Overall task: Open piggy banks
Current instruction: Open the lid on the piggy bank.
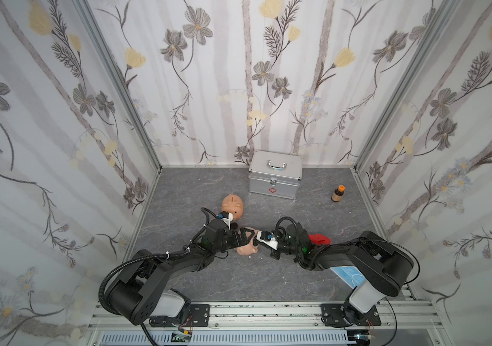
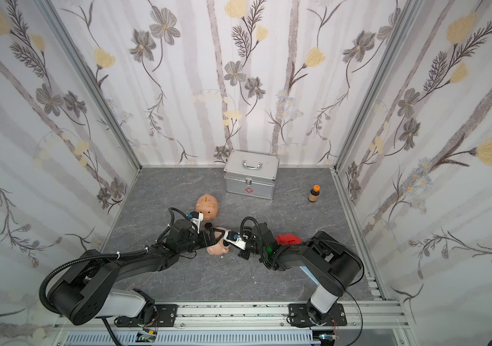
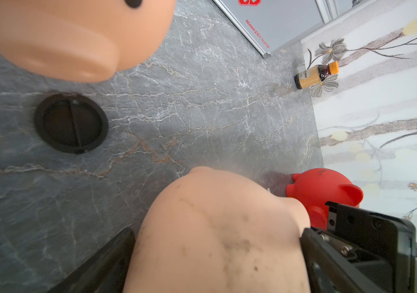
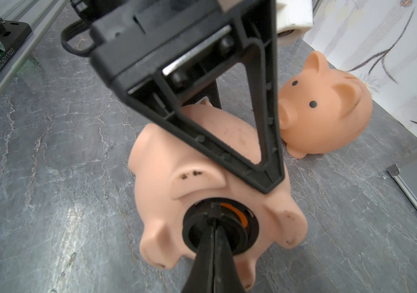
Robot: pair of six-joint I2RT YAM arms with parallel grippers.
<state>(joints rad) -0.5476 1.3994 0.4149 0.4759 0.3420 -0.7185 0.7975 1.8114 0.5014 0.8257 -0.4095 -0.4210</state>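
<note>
Near the middle of the grey marble-patterned desk (image 1: 253, 278) a scuffed peach-pink plastic piggy bank (image 4: 177, 177) lies on its side, and the left gripper (image 3: 217, 232) holds it with the jaws wide, one against each flank. The right gripper (image 4: 213, 223) is pressed together on the centre ridge of the black round plug (image 4: 189, 228) in this pig's belly. A second peach-pink piggy bank (image 4: 329, 109) stands upright more toward the far edge with a loose black plug (image 3: 71, 123) just beside it, and the bright red piggy bank (image 3: 321, 187) sits toward the right edge.
</note>
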